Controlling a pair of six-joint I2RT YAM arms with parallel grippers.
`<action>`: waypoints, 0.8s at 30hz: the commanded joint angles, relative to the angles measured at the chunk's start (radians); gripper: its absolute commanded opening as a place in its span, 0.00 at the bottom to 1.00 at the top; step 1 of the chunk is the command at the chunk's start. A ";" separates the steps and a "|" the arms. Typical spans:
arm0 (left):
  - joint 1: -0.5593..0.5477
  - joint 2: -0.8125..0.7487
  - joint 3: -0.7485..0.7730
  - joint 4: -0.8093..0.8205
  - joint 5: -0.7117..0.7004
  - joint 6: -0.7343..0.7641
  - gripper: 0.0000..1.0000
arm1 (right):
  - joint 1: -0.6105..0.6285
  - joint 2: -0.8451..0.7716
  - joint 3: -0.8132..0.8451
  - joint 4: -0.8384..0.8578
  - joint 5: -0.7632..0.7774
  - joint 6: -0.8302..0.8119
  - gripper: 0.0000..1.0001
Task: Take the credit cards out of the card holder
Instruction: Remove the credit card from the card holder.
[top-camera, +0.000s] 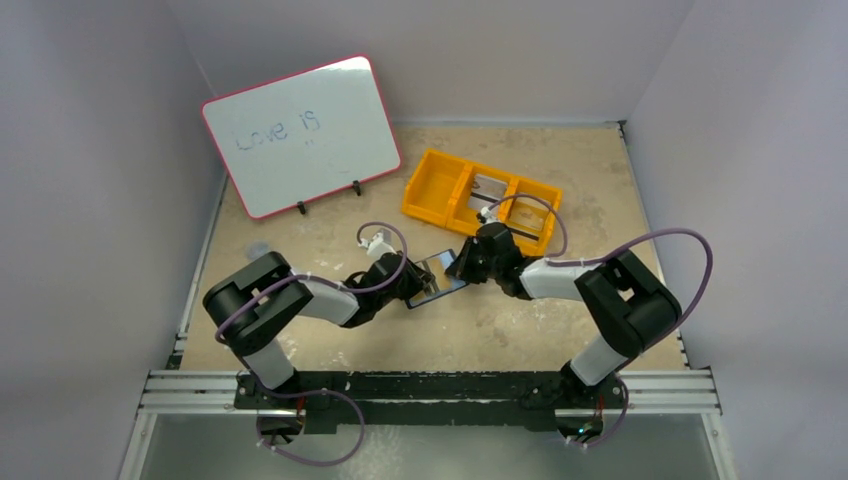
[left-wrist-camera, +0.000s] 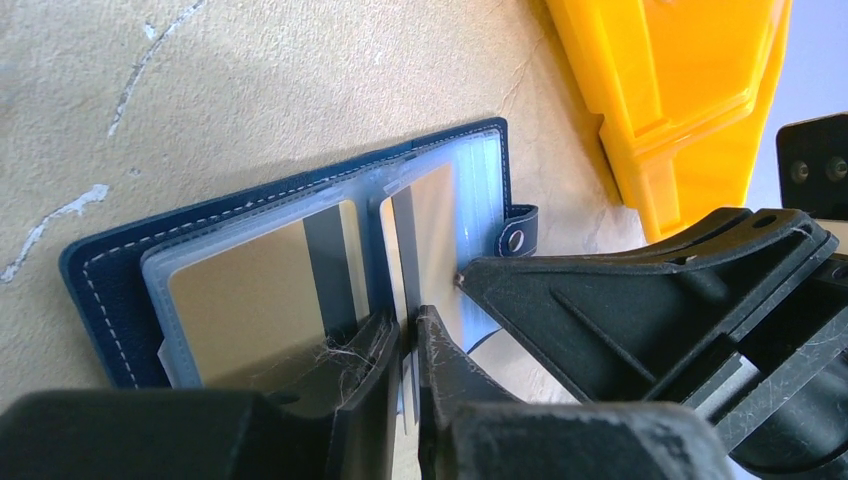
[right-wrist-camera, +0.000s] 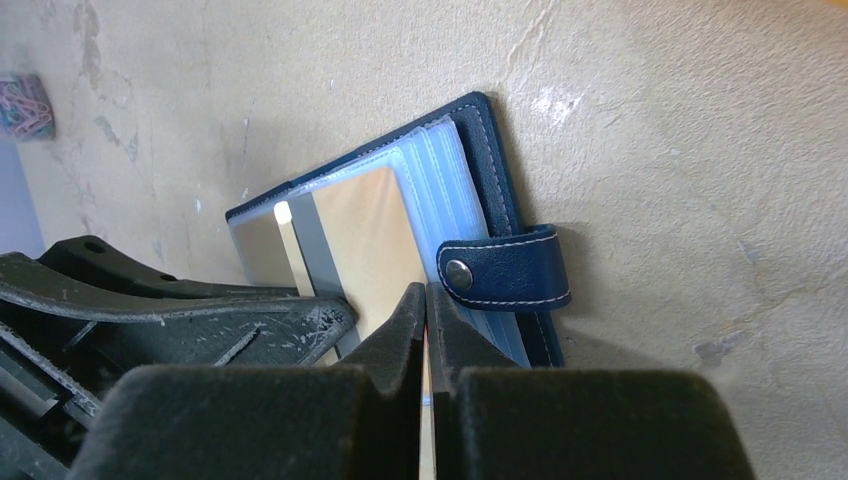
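Nearest, the two grippers sit at the near side of the card holder (top-camera: 440, 272), one toward each end. The left gripper (left-wrist-camera: 408, 322) is at its near edge by the spine, jaws pressed almost together on a thin pale leaf that stands edge-on between them. The right gripper (right-wrist-camera: 425, 296) is at the card holder's tab end, jaws closed tight with nothing between them. Whether the left pinch takes a card or only a see-through pocket cannot be told.

The card holder lies open and flat on the table (top-camera: 330, 330), inner side up, between the grippers. Its long axis runs left to right, with the right end a little farther away, and the spine crosses that axis from near to far. The snap tab (right-wrist-camera: 505, 272) sticks out from the right end. The credit cards (left-wrist-camera: 255, 300) sit in the clear pockets, one on each side of the spine. Each has its grey stripe parallel to the spine and next to it.

Beyond the card holder's right end stands an orange tray (top-camera: 416, 196), near it but apart. Farther off, beyond its left end, a whiteboard (top-camera: 300, 135) stands propped, with "Love is" written on it.
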 joint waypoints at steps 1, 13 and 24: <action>-0.006 -0.034 -0.043 -0.092 -0.024 0.057 0.11 | 0.005 0.079 -0.053 -0.258 0.092 -0.037 0.00; -0.005 -0.047 -0.090 -0.021 -0.008 0.034 0.21 | 0.005 0.089 -0.044 -0.261 0.089 -0.035 0.00; -0.005 -0.046 -0.132 0.061 0.008 0.011 0.00 | 0.005 0.095 -0.038 -0.258 0.083 -0.040 0.00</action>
